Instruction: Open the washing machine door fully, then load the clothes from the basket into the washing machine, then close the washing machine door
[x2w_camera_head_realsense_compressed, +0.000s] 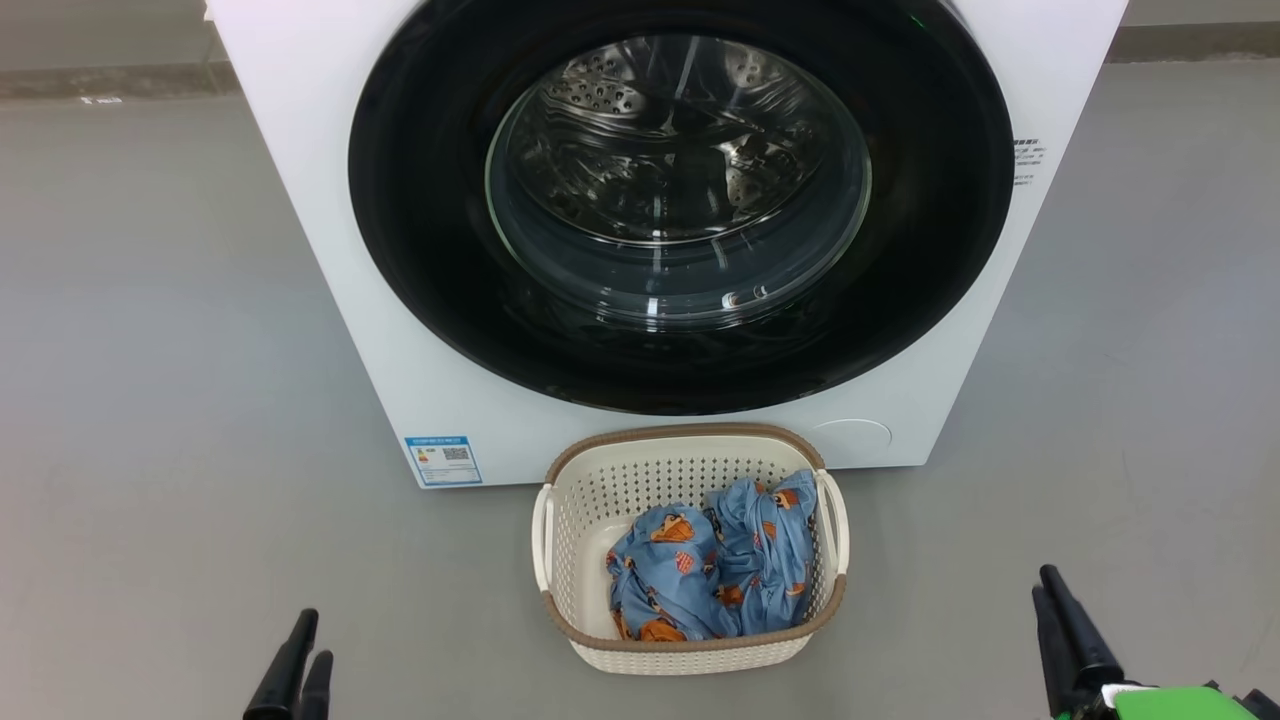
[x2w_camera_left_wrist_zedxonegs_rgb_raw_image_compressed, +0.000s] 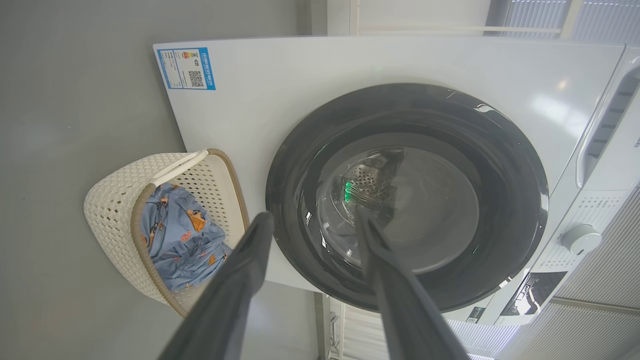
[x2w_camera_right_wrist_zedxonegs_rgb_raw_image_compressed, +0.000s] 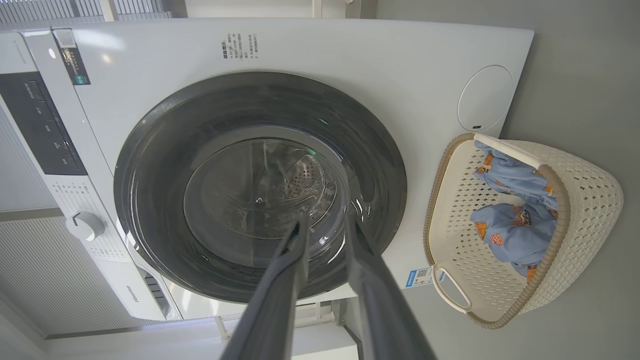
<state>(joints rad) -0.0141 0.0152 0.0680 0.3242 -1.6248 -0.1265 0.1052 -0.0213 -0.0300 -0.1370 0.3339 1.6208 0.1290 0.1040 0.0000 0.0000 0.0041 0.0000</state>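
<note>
Grey floor (x2w_camera_head_realsense_compressed: 150, 400); washing machine (x2w_camera_right_wrist_zedxonegs_rgb_raw_image_compressed: 400, 75) reads Hisense (blue label (x2w_camera_head_realsense_compressed: 443, 460)).

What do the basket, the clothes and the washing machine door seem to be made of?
The basket: cream plastic, matte, moulded with rows of holes; its brown rim looks woven, likely also plastic.
The clothes: thin printed fabric, soft, crumpled in folds.
The washing machine door: glossy black, plastic or glass, by its reflections.
</note>
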